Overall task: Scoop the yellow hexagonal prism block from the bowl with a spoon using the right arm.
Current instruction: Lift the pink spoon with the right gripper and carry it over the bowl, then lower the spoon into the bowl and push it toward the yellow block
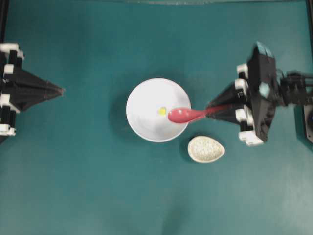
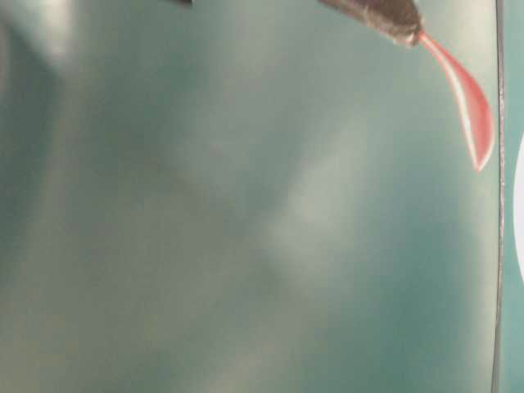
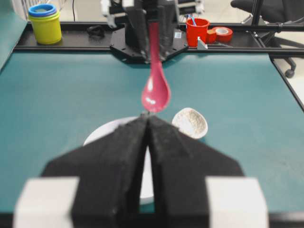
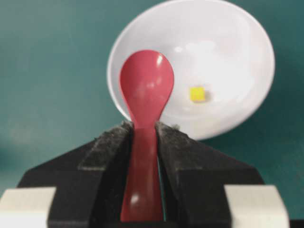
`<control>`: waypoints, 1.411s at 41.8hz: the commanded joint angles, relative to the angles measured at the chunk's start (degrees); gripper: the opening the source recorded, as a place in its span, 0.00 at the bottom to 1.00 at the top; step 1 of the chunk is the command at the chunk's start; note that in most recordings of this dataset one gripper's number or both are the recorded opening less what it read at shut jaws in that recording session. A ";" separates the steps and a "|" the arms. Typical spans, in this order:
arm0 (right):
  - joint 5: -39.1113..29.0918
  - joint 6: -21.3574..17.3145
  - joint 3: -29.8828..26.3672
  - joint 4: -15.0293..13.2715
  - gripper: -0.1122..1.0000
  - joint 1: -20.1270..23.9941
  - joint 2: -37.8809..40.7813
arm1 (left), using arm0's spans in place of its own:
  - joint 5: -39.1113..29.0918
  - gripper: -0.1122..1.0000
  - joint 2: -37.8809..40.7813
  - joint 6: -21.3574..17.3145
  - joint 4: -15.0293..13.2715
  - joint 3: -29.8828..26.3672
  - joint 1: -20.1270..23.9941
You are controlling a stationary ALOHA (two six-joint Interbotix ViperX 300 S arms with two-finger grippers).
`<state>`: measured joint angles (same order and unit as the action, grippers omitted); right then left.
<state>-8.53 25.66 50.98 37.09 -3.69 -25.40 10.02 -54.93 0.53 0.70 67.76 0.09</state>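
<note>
Clamped in my right end effector (image 4: pixel 144 137), the spoon (image 4: pixel 145 95) hangs over the bowl (image 4: pixel 228 71) rim, its scoop empty. Beside it, the block (image 4: pixel 198 94) lies on the bowl's floor. My left end effector (image 3: pixel 147 124) sits pressed together, well apart.

Black arms; each end effector (image 4: pixel 142 137) apparently white-fitted, foam-padded.

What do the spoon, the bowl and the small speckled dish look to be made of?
Spoon: glossy red-pink, with bright highlights, probably glazed ceramic or hard plastic. Bowl: smooth plain white with soft sheen, ceramic or melamine. Speckled dish: off-white with dark flecks, likely stoneware.
</note>
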 commanded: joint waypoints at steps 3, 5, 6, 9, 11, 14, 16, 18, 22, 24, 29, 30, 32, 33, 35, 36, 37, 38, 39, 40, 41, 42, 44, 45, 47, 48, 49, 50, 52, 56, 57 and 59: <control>-8.79 -0.09 -5.80 -1.41 0.30 -4.66 0.97 | 0.09 0.10 0.53 0.00 0.09 -0.88 -0.09; -11.87 -0.26 -7.47 -1.93 0.30 -5.80 1.58 | 0.09 0.10 0.53 -0.09 0.09 -0.88 0.00; -13.62 -0.44 -8.53 -2.29 0.30 -6.50 2.02 | 0.09 0.10 0.53 -0.09 0.09 -0.88 0.00; -17.75 -0.70 -10.72 -3.08 0.30 -7.82 3.25 | 0.09 0.10 0.53 -0.09 0.09 -0.88 -0.09; -20.39 -1.05 -12.22 -3.69 0.30 -8.61 4.13 | 0.09 0.10 0.53 -0.09 0.09 -0.88 0.00; -23.38 -2.02 -14.24 -4.66 0.30 -9.32 5.63 | 0.09 0.10 0.53 -0.18 0.18 -0.88 0.00; -25.22 -2.99 -15.56 -5.89 0.30 -9.49 6.77 | 0.09 0.10 0.53 -0.44 0.09 -0.88 0.00; -26.81 -4.22 -16.96 -7.47 0.30 -9.58 7.82 | 0.09 0.10 0.53 -0.62 0.09 -0.88 0.00; -30.15 -7.91 -19.86 -11.60 0.30 -9.58 9.76 | 0.09 0.10 0.53 -0.79 0.09 -0.88 -0.09; -32.34 -9.93 -21.53 -13.89 0.30 -9.58 10.63 | 0.09 0.10 0.53 -0.79 0.18 -0.97 -0.09; -37.27 -14.41 -25.40 -18.28 0.30 -9.49 12.83 | 0.09 0.10 0.53 -0.88 0.09 -0.88 -0.09; -37.88 -14.94 -25.93 -18.81 0.30 -9.40 13.27 | 0.09 0.10 0.53 -0.88 0.09 -0.88 0.00; -39.81 -16.08 -27.33 -20.04 0.30 -9.23 14.24 | 0.09 0.10 0.53 -0.97 0.09 -0.88 0.00; -40.78 -16.61 -27.95 -20.65 0.30 -9.14 14.85 | 0.09 0.10 0.53 -0.97 0.18 -0.88 0.00; -42.36 -17.40 -29.18 -21.18 0.30 -8.88 15.91 | 0.09 0.10 0.53 -0.97 0.09 -0.88 -0.09; -42.98 -17.49 -29.71 -21.36 0.30 -8.79 16.35 | 0.09 0.10 0.53 -0.97 0.18 -0.88 -0.09; -43.59 -17.67 -30.15 -21.45 0.30 -8.61 16.70 | 0.09 0.10 0.53 -0.97 0.09 -0.88 -0.09; -44.38 -17.75 -30.85 -21.62 0.30 -8.53 17.40 | 0.09 0.10 0.53 -0.97 0.18 -0.88 0.00; -44.82 -17.84 -31.38 -21.62 0.30 -8.35 17.75 | 0.09 0.10 0.53 -0.97 0.18 -0.88 -0.09; -45.35 -17.93 -31.82 -21.62 0.30 -8.26 18.11 | 0.09 0.10 0.53 -0.97 0.18 -0.88 0.00; -45.97 -18.19 -32.43 -21.62 0.30 -8.17 18.63 | 0.09 0.10 0.53 -0.97 0.18 -0.88 0.00; -46.32 -18.28 -32.78 -21.62 0.30 -8.09 18.98 | 0.09 0.10 0.53 -0.97 0.18 -0.88 0.00; -47.29 -18.81 -33.75 -21.62 0.30 -8.09 19.69 | 0.09 0.10 0.53 -0.97 0.18 -0.88 -0.09; -47.64 -19.07 -34.10 -21.62 0.30 -8.00 19.86 | 0.09 0.10 0.53 -0.97 0.18 -0.88 0.00; -48.60 -19.69 -34.80 -21.62 0.30 -8.00 20.39 | 0.09 0.10 0.53 -0.97 0.18 -0.88 -0.09; -49.04 -20.04 -34.98 -21.62 0.30 -8.00 20.57 | 0.09 0.10 0.53 -0.97 0.18 -0.88 0.00; -49.75 -20.48 -35.33 -21.62 0.30 -8.00 20.83 | 0.09 0.10 0.53 -0.97 0.18 -0.88 0.00; -50.19 -20.65 -35.42 -21.71 0.30 -7.91 20.92 | 0.09 0.10 0.53 -0.97 0.09 -0.88 0.00; -50.89 -21.27 -35.95 -21.71 0.30 -7.82 21.27 | 0.09 0.10 0.53 -0.97 0.18 -0.88 0.00; -51.33 -21.97 -36.39 -22.06 0.30 -7.12 22.06 | 0.44 0.10 0.44 -0.97 0.18 -0.97 -0.09; -51.33 -22.06 -36.47 -22.24 0.30 -6.86 22.24 | 0.44 0.10 0.53 -0.97 0.18 -0.97 -0.09; -51.42 -22.24 -36.56 -22.76 0.30 -6.42 22.85 | 0.44 0.10 0.53 -0.97 0.18 -0.97 0.00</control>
<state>-59.85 3.60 15.82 14.77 -10.90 -2.29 9.93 -54.93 -0.35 0.70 67.76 0.09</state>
